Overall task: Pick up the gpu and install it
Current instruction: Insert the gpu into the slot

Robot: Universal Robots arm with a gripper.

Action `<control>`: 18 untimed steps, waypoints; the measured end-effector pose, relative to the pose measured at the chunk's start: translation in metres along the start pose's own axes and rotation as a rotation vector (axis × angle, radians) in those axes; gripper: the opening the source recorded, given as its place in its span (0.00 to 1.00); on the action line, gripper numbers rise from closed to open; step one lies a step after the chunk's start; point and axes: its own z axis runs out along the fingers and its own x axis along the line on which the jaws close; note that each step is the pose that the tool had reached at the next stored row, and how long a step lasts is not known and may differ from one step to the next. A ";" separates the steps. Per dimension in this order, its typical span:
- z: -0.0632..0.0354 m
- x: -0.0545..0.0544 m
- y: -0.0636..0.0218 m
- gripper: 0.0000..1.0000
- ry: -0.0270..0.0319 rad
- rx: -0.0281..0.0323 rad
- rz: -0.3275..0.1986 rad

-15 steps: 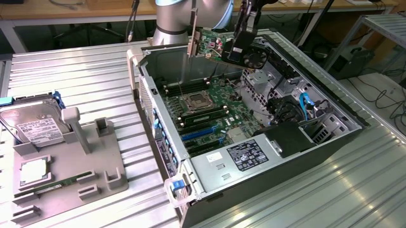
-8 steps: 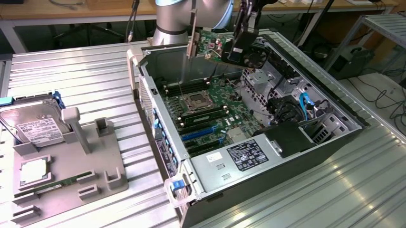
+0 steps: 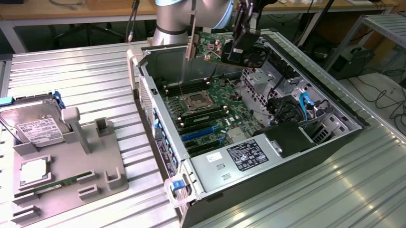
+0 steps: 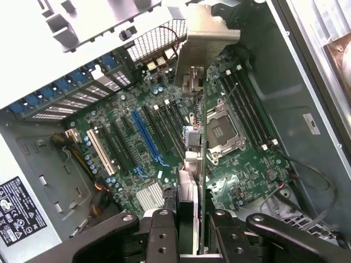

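Ribbed metal bench (image 3: 76,66) carries an open computer case (image 3: 147,90) lying on its side, motherboard (image 3: 212,102) exposed. The arm (image 3: 184,19) reaches down from the far side over the case. The tool (image 3: 240,50) pinches the gpu (image 3: 212,46), held edge-down above the motherboard. A hard drive (image 3: 32,126) rests in a fixture at the exterior view's left.

Robotics lab or workshop: ribbed metal desk (image 3: 82,76), robot arm (image 3: 184,16) top centre, open computer case (image 3: 285,156) mid-frame, grey parts fixture (image 3: 95,175) lower left, wooden workbench (image 3: 63,7) along top, cables (image 3: 382,97) at right edge.
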 end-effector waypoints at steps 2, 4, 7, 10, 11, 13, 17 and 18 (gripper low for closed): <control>0.0001 0.000 0.0002 0.27 0.0005 -0.0003 -0.014; 0.0002 0.000 0.0004 0.27 0.0011 -0.0005 -0.028; 0.0004 0.000 0.0006 0.27 0.0019 -0.0009 -0.049; 0.0005 0.001 0.0009 0.27 0.0027 -0.0013 -0.069; 0.0006 0.001 0.0010 0.27 0.0030 -0.0015 -0.076; 0.0007 0.001 0.0013 0.27 0.0036 -0.0018 -0.094; 0.0009 0.001 0.0016 0.27 0.0047 -0.0024 -0.122; 0.0010 0.001 0.0017 0.27 0.0050 -0.0025 -0.130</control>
